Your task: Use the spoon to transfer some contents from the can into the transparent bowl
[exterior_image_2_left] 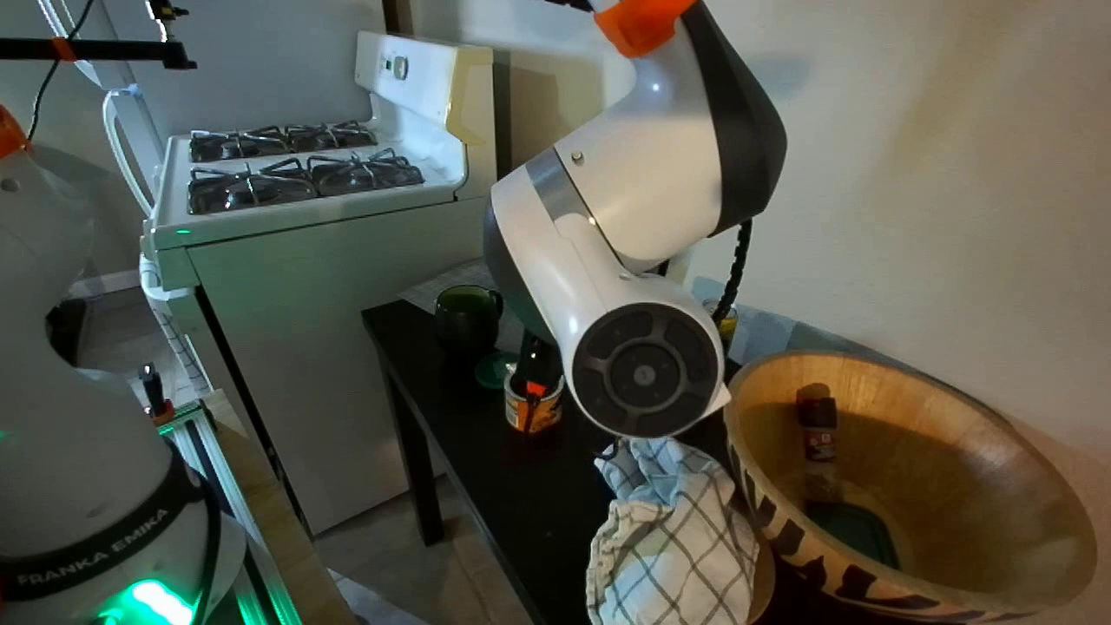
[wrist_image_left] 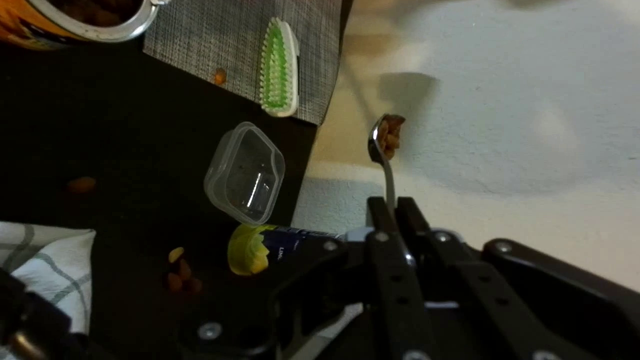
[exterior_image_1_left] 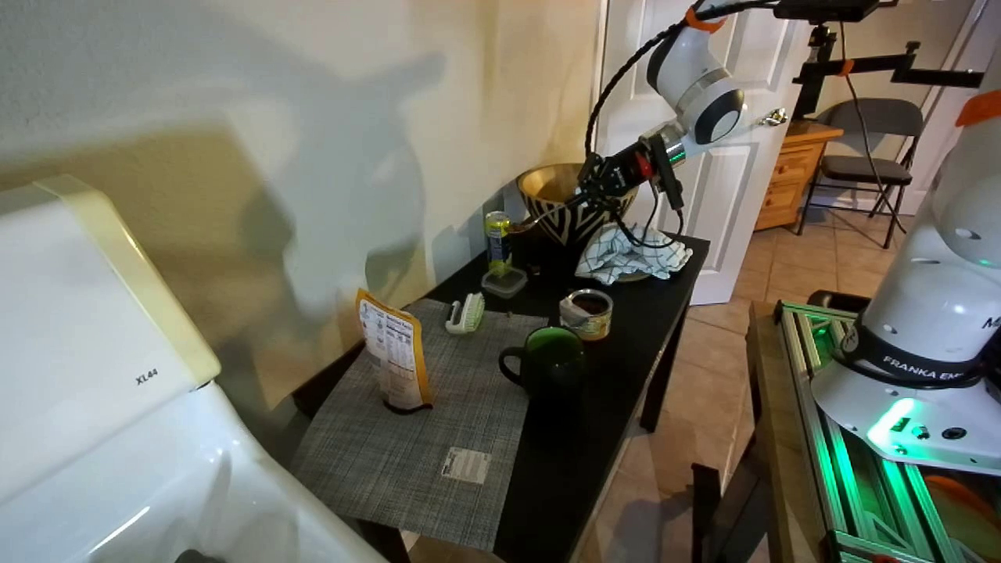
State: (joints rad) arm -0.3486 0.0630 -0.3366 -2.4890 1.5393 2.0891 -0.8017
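Close up in the wrist view, the gripper (wrist_image_left: 391, 204) pinches a metal spoon (wrist_image_left: 388, 176) by its handle, a small heap of nuts (wrist_image_left: 391, 137) at the tip. Beyond, on the black table (wrist_image_left: 135, 130), sits the squarish clear plastic bowl (wrist_image_left: 215, 182), then the orange-labelled can (wrist_image_left: 35, 26). Best to keep the spoon level, centre it low over the bowl, then tip slowly so nothing scatters.

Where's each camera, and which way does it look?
An exterior view: by the stove, facing table and door; arm, gripper and base show.
An exterior view: near the wooden bowl, facing the stove; arm and base show.
Wrist view: on the arm, facing spoon and clear plastic container; gripper shows.
Both exterior views share the green mug.
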